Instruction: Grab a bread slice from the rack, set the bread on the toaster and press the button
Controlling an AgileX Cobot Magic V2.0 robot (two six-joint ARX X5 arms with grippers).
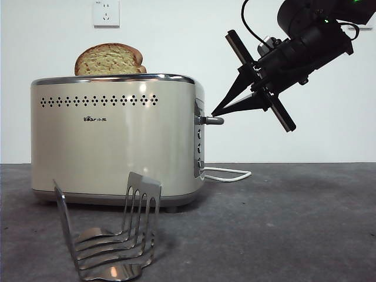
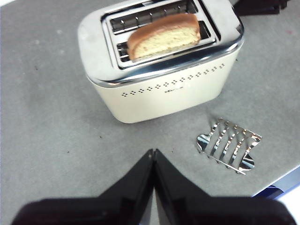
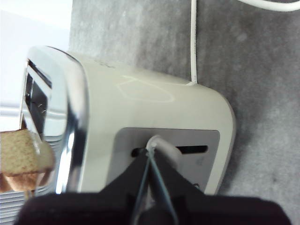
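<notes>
- Right gripper (image 1: pixel 216 113) jaws pressed together, tip just above the button (image 1: pixel 212 120), judged ready to press down
- Slice of bread (image 1: pixel 109 59) stands in the toaster (image 1: pixel 111 147) slot nearer the rack, rounded brown crust and speckled crumb protruding
- Rack (image 1: pixel 111 241) empty on table (image 1: pixel 282 223)
- Left gripper (image 2: pixel 153 153) jaws together, holding nothing, well back

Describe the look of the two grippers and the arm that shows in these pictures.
The right gripper has two black wedge-shaped jaws tapering to a point, mounted on a flat black crossbar, with a black cylindrical arm, a black cable and a green light behind. The left gripper shows the same matte black tapered jaws.
</notes>
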